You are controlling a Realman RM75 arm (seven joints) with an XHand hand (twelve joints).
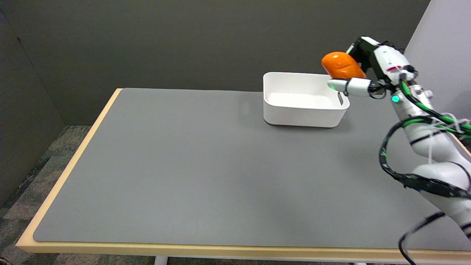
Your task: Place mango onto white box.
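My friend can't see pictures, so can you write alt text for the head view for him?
A white robot arm's right hand holds an orange mango in the air at the right end of an open white box. The box looks empty and sits near the far edge of a grey table with a pale wood rim, against a dark wall.
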